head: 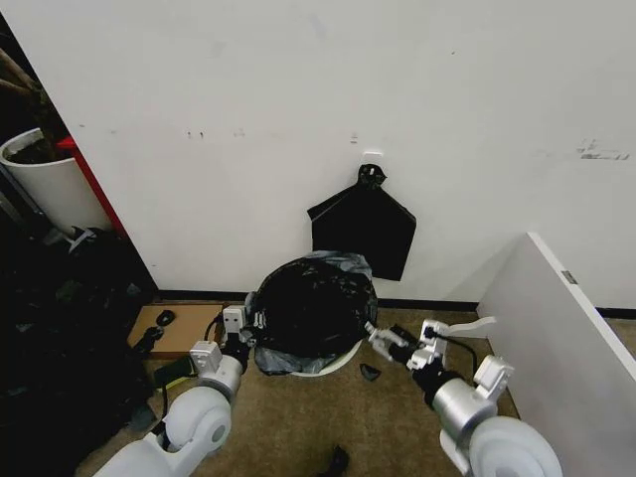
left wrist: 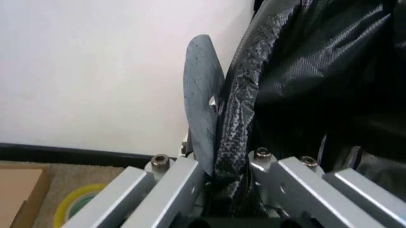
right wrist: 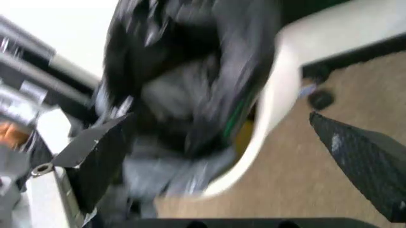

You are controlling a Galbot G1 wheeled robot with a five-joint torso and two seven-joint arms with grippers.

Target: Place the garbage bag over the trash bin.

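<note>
The trash bin (head: 341, 363) stands on the carpet by the wall, with a strip of white rim showing low at its front. The glossy black garbage bag (head: 313, 303) lines it and folds over the rim. At the bin's left edge my left gripper (head: 248, 324) is shut on the garbage bag; the left wrist view shows a crinkled fold of the garbage bag (left wrist: 244, 109) pinched against the finger pad (left wrist: 199, 104). My right gripper (head: 383, 341) is at the bin's right edge. In the right wrist view my right gripper (right wrist: 216, 126) is open, and between its fingers are the garbage bag (right wrist: 184, 90) and the bin rim (right wrist: 282, 90).
A flat black bag bundle (head: 363, 236) hangs from a wall hook behind the bin. A white plant pot (head: 45, 184) stands far left. A white panel (head: 556, 318) slants along the right. Cardboard (head: 179, 328) and dark clutter lie left. A tape roll (left wrist: 76, 204) is on the floor.
</note>
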